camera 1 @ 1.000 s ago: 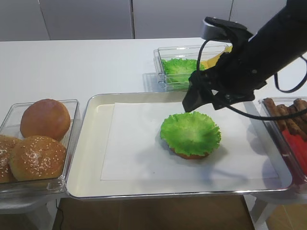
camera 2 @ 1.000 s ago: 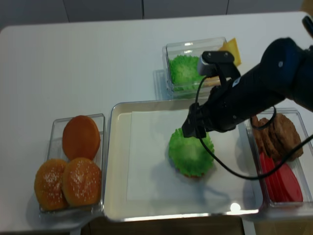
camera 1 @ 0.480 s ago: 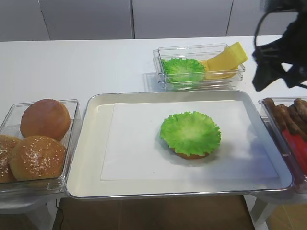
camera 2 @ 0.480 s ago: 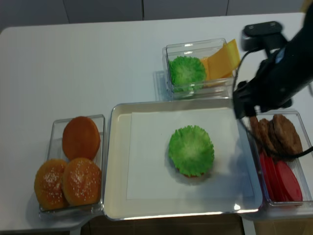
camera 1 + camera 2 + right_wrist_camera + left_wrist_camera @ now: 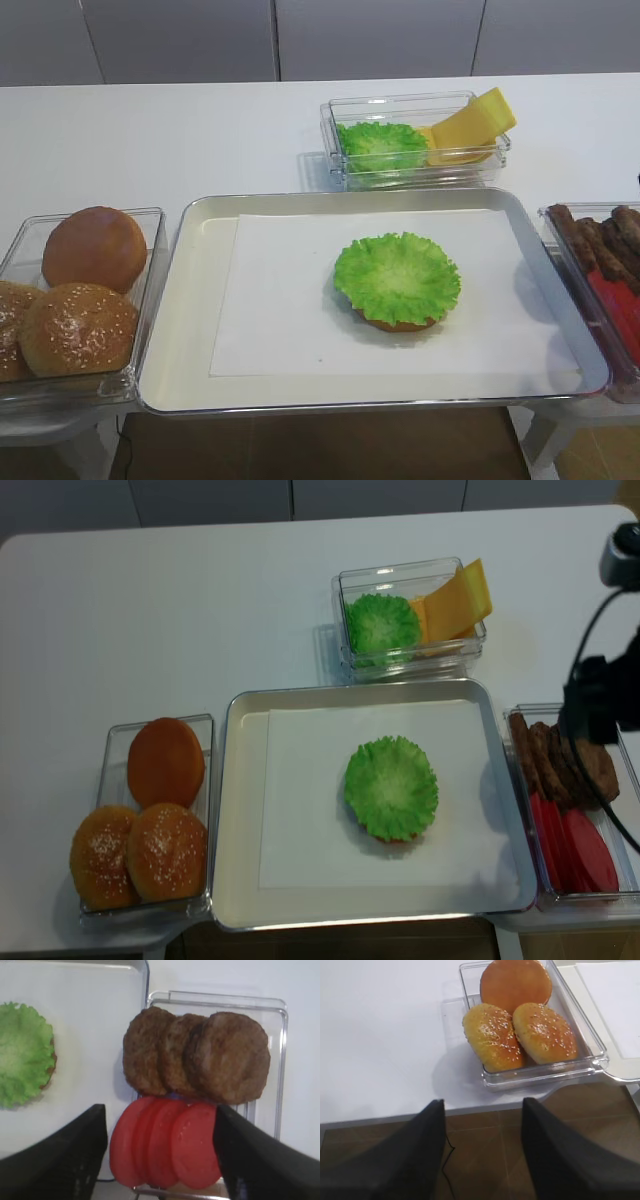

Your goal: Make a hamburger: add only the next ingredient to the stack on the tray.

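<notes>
While lettuce leaf (image 5: 397,277) covers bun (image 5: 400,322) | right gripper (image 5: 160,1160) spread above tomato slices (image 5: 165,1142) | left gripper (image 5: 482,1155) spread

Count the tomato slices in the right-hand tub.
4, though more may be hidden beneath. The tomato slices overlap in a row at the near end of the clear tub, beside the patties.

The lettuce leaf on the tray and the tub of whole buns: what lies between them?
Only bare white paper liner and the tray rim, seen in the overhead view; nothing else between lettuce leaf and bun tub.
</notes>
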Motion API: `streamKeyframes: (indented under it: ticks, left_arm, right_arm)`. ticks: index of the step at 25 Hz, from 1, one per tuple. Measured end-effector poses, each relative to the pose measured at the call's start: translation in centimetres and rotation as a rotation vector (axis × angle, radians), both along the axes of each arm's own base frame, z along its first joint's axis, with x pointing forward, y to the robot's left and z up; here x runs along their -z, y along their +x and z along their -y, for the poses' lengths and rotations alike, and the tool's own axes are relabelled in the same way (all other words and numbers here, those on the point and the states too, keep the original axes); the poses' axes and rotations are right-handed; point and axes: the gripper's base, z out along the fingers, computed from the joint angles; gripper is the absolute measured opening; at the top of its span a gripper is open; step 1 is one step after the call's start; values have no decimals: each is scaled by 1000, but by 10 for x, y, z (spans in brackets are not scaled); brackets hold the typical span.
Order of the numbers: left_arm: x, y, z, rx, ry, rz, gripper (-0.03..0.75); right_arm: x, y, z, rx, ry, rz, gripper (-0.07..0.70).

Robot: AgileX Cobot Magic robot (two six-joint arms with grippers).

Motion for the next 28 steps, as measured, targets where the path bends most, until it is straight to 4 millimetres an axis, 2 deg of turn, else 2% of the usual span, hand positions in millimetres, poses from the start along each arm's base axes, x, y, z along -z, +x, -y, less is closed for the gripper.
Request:
streamKeyframes:
  ticks: [9,19,23,28]
  left_arm:
    - [0,0,0,0,0,0,370]
    - [0,0,0,0,0,0,370]
    - [0,0,0,0,0,0,370]
    - [0,0,0,0,0,0,370]
  right_arm:
    - [8,-82,6,46,33,102,496]
    - [3,-174,11,26,53,308,491]
    - [9,-202,13,14,54,352,491]
    - [23,-224,14,9,63,424,491]
